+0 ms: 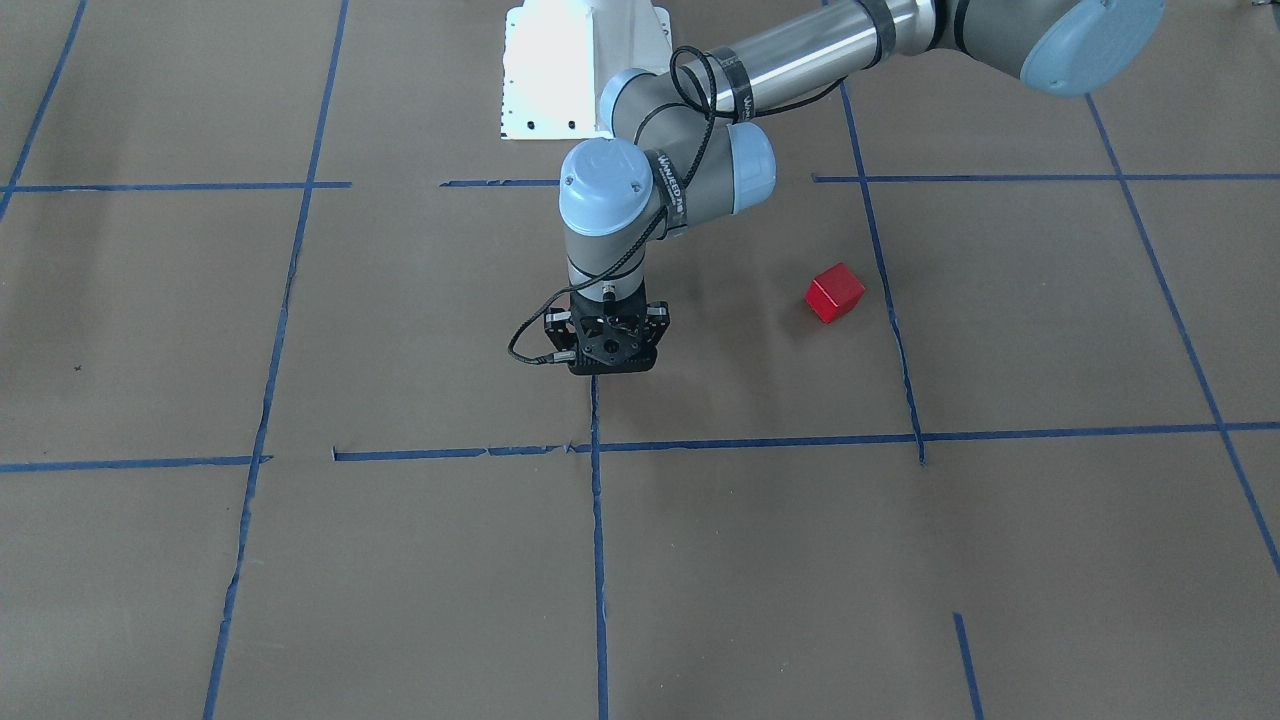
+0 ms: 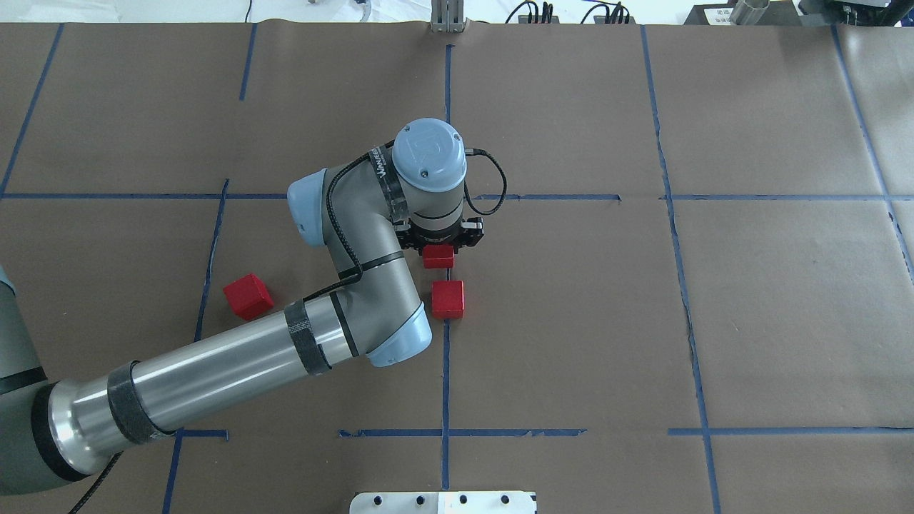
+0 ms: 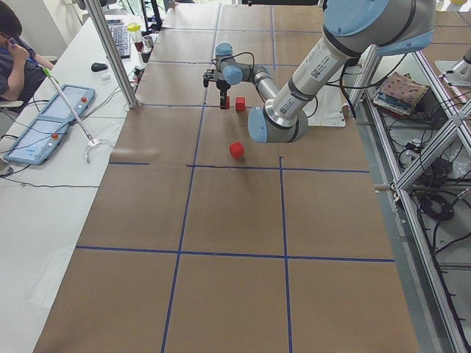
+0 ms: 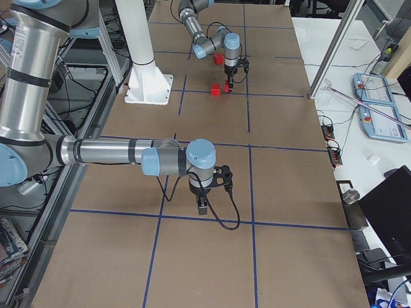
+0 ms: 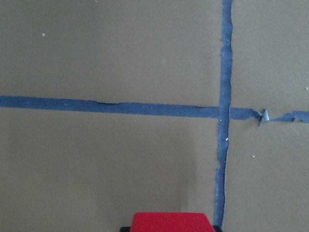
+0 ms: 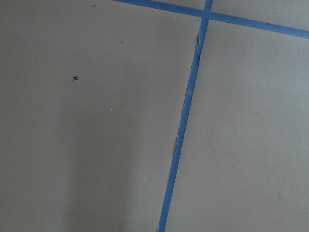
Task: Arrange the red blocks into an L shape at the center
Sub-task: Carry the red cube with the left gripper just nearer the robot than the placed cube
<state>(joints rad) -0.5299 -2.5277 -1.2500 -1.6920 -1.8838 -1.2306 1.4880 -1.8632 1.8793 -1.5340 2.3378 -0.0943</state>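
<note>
My left gripper (image 2: 438,250) points down at the table's centre and is shut on a red block (image 2: 438,257). That block's top shows at the bottom edge of the left wrist view (image 5: 173,221). A second red block (image 2: 448,298) sits on the paper just on the robot's side of it, a small gap apart. The third red block (image 2: 248,296) lies alone further to my left, and also shows in the front view (image 1: 835,292). In the front view the left gripper (image 1: 608,362) hides the two central blocks. My right gripper (image 4: 202,206) hangs over bare paper; I cannot tell if it is open.
Brown paper with blue tape grid lines (image 2: 445,371) covers the table. The white robot base (image 1: 560,70) stands at the robot's edge of the table. An operator (image 3: 15,44) sits at a side desk beyond the table's far edge.
</note>
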